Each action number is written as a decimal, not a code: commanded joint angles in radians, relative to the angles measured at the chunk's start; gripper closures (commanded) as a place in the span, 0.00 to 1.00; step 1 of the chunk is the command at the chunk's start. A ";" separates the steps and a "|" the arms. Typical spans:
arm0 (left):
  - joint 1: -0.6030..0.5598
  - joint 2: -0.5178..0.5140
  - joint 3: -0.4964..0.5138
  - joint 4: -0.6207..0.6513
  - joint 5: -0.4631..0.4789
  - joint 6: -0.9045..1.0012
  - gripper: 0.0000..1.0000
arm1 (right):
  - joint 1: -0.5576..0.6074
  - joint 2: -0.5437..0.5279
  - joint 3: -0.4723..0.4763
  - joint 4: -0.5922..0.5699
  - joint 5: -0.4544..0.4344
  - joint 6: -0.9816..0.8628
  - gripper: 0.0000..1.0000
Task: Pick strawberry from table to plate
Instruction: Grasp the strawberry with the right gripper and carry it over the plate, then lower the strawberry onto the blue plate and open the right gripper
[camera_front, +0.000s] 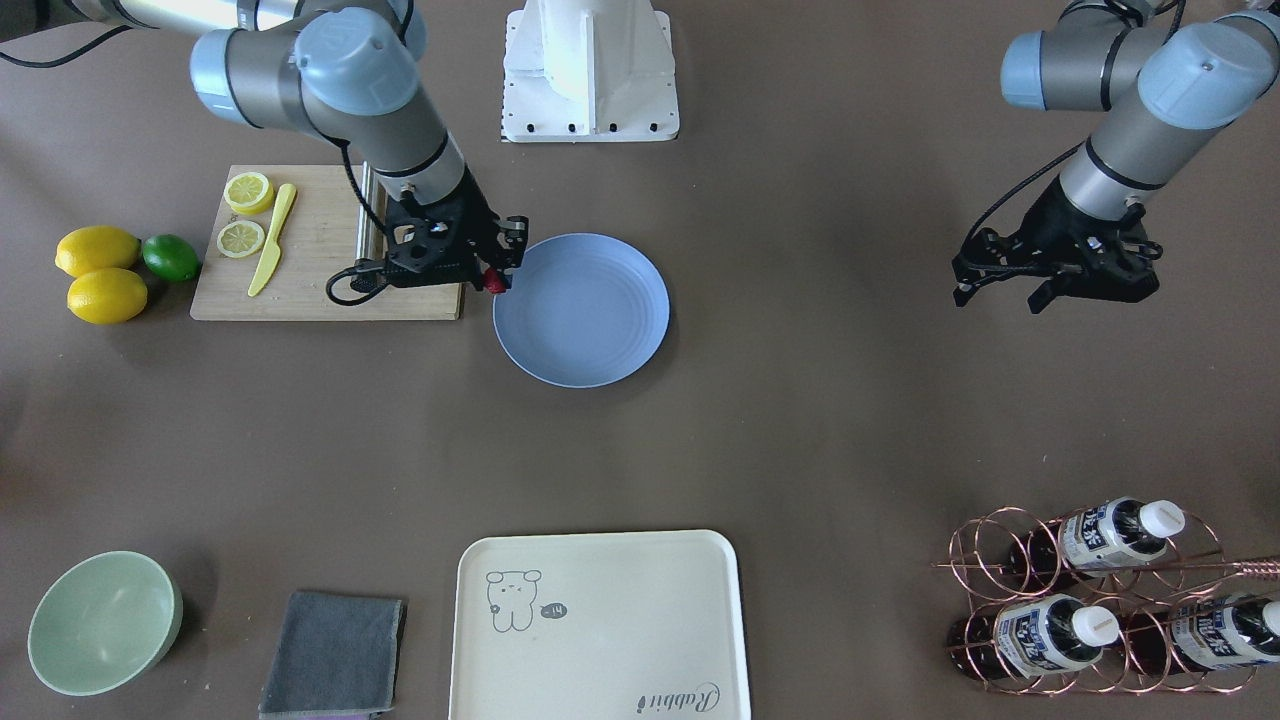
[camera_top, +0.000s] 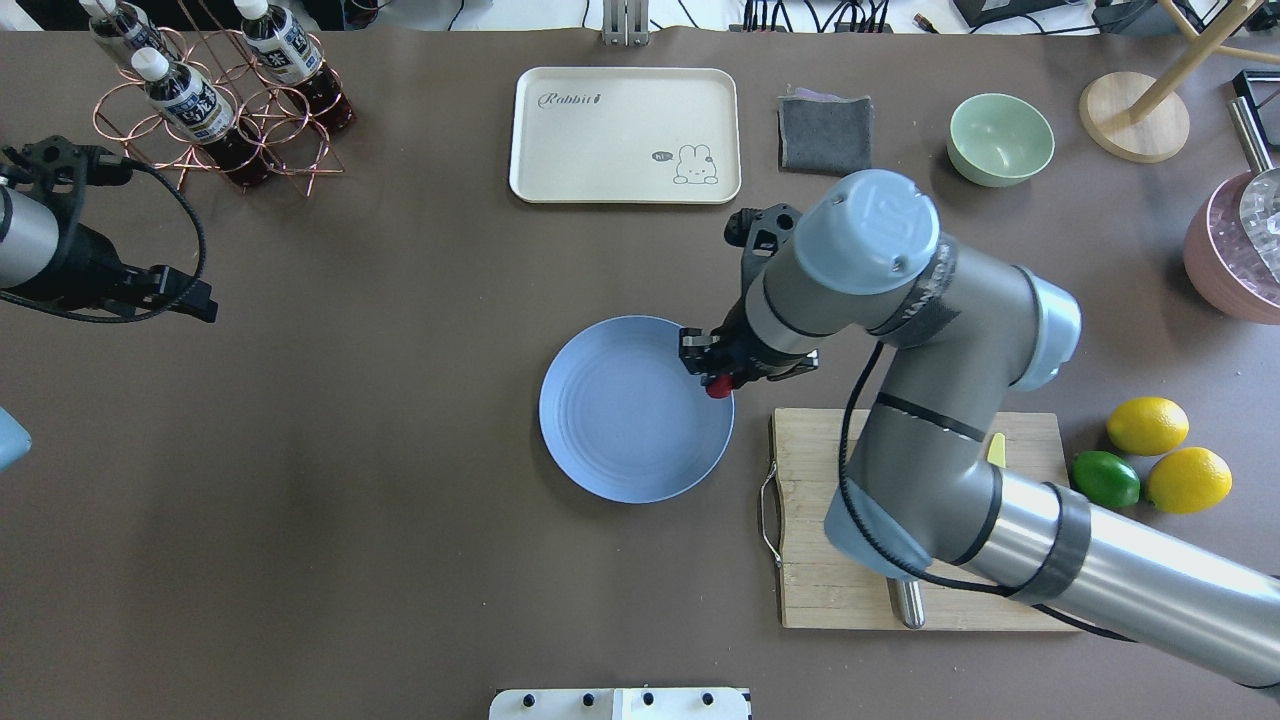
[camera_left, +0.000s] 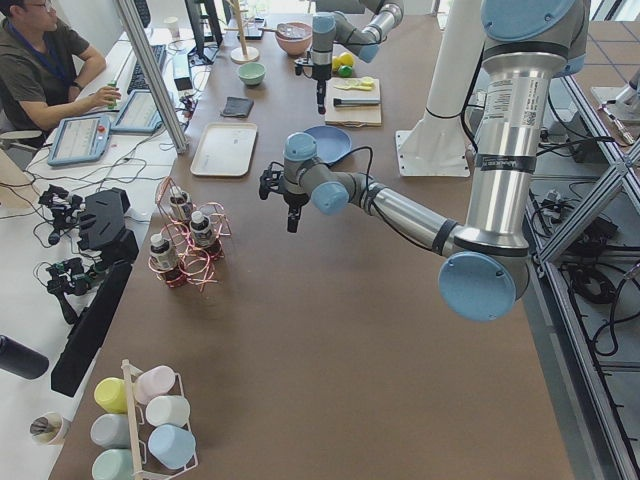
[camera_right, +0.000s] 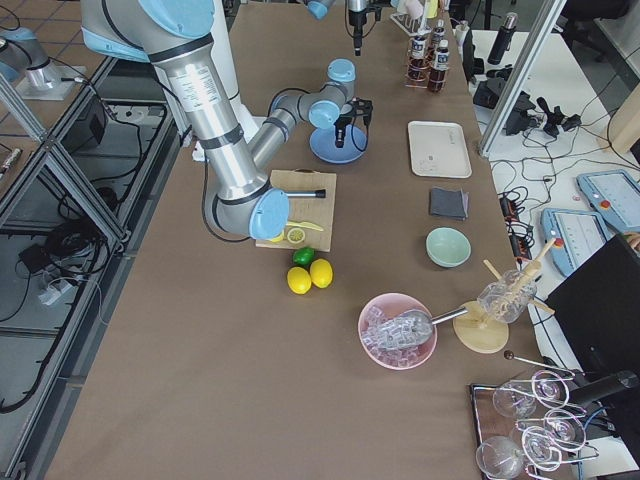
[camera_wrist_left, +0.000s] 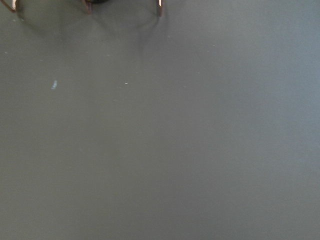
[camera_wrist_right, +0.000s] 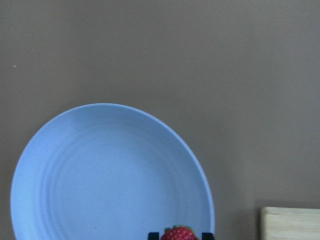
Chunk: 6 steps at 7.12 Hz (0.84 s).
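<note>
The right claw (camera_top: 716, 379) is clamped on the strawberry (camera_top: 718, 388) and holds it over the rim of the plate (camera_top: 620, 430), on the side next to the cutting board (camera_top: 820, 520). The berry does not touch the plate. In the right wrist view only the berry's top and two dark fingertips show, cut off at the bottom edge. The plate lies near the middle of the worktop (camera_front: 800, 430). The right arm hides much of the board from overhead. The left claw (camera_front: 1000, 300) hangs spread and empty over bare worktop. Its wrist view shows only bare worktop and the cut-off feet of the bottle rack (camera_front: 1130, 585).
</note>
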 joint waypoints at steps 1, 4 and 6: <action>-0.044 0.028 0.003 0.002 -0.014 0.076 0.03 | -0.097 0.109 -0.147 0.020 -0.116 0.078 1.00; -0.044 0.033 -0.001 0.000 -0.014 0.074 0.03 | -0.124 0.115 -0.225 0.128 -0.136 0.120 1.00; -0.044 0.033 -0.004 0.000 -0.014 0.074 0.03 | -0.122 0.120 -0.231 0.136 -0.136 0.120 0.88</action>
